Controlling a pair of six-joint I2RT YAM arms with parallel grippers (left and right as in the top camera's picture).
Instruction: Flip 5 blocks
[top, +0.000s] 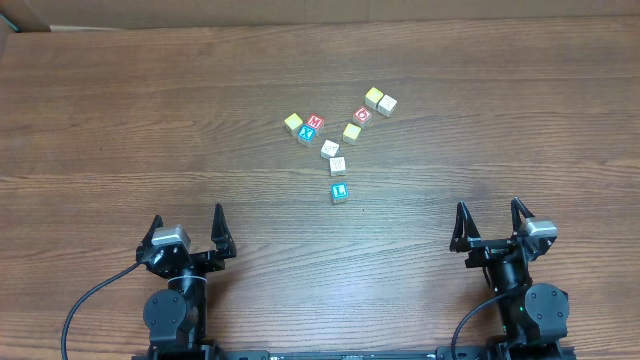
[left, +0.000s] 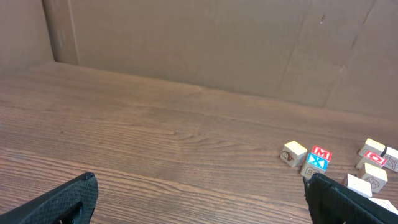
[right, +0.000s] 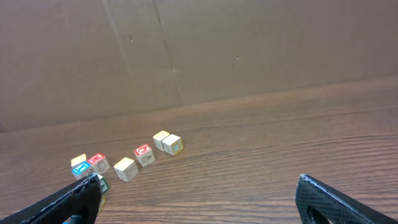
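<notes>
Ten blocks (top: 330, 148) lie in a loose scatter on the bare wooden table (top: 150, 120), in the middle of its far half and well apart from both arms; none is held. The left gripper (top: 188, 225) and the right gripper (top: 489, 218) sit near the table's near edge, each with its jaws spread wide and nothing between them.

The main risk, as I judge it, is crowding; the red M block (top: 314, 122) touches the blue X block (top: 306, 134), and the yellow block (top: 374, 97) at the far right touches a cream block (top: 387, 104); wide jaws coming down on one of these would likely shove its neighbour, or close on two at once. The cubes are far smaller than the fingers, so a slightly off-centre pinch could squirt one out sideways or tip it onto the wrong face; a flipped cube let go too high may roll back. The teal L block (top: 339, 192) sits apart at the near end and looks the safest first pick.

No container of any kind is in view; nothing holds the blocks but the tabletop.
</notes>
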